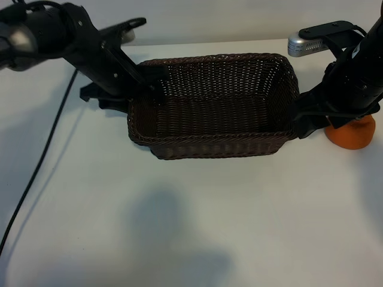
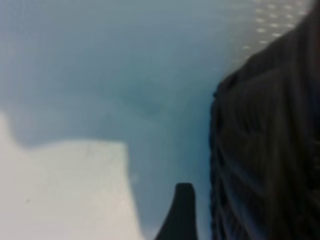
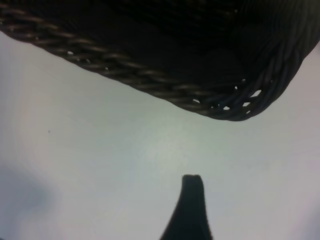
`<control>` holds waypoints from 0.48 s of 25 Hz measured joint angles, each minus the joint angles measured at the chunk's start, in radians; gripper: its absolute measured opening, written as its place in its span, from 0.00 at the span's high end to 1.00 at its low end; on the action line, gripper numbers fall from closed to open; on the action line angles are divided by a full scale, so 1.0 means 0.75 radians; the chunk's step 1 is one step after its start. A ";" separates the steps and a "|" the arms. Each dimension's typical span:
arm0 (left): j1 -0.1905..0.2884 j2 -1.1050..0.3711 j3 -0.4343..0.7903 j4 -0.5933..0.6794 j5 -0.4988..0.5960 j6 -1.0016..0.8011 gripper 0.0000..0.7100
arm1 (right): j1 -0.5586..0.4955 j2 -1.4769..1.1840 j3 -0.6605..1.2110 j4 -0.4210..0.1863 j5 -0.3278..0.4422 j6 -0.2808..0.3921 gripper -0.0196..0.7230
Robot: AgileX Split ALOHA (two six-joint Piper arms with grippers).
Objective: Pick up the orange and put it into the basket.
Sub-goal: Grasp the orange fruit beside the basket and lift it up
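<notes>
small round bright-orange fruit point(image 1: 352, 135) sits at frame right, judged firm, light, best pinched across its middle. finger state cannot be told for either gripper.

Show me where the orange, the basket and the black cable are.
orange point(image 1: 353, 136): exterior view, its visible lower side.
basket point(image 1: 209, 146): exterior view, its near outer wall.
black cable point(image 1: 37, 170): exterior view, its middle stretch on the table.
</notes>
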 joint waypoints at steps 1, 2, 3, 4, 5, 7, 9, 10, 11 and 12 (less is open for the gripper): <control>0.000 -0.023 -0.003 0.021 0.013 -0.004 0.02 | 0.000 0.000 0.000 0.000 0.000 0.000 0.17; 0.000 -0.042 -0.009 0.051 0.036 -0.016 0.02 | 0.000 0.000 0.000 0.000 0.000 0.000 0.17; 0.000 -0.063 -0.020 0.087 0.057 -0.030 0.02 | 0.000 0.000 0.000 0.000 0.000 0.000 0.17; 0.000 -0.082 -0.031 0.116 0.082 -0.046 0.02 | 0.000 0.000 0.000 0.000 0.000 0.000 0.17; 0.000 -0.098 -0.043 0.150 0.107 -0.063 0.02 | 0.000 0.000 0.000 0.000 0.000 0.000 0.17; 0.000 -0.133 -0.066 0.201 0.148 -0.081 0.02 | 0.000 0.000 0.000 0.000 0.000 0.000 0.17; 0.000 -0.157 -0.097 0.233 0.185 -0.088 0.03 | 0.000 0.000 0.000 0.000 0.000 0.000 0.17; 0.000 -0.166 -0.117 0.241 0.207 -0.089 0.03 | 0.000 0.000 0.000 0.000 0.000 0.000 0.17; 0.000 -0.172 -0.141 0.252 0.227 -0.090 0.03 | 0.000 0.000 0.000 0.000 0.000 0.000 0.17; 0.000 -0.176 -0.163 0.262 0.253 -0.090 0.03 | 0.000 0.000 0.000 0.000 0.000 -0.002 0.17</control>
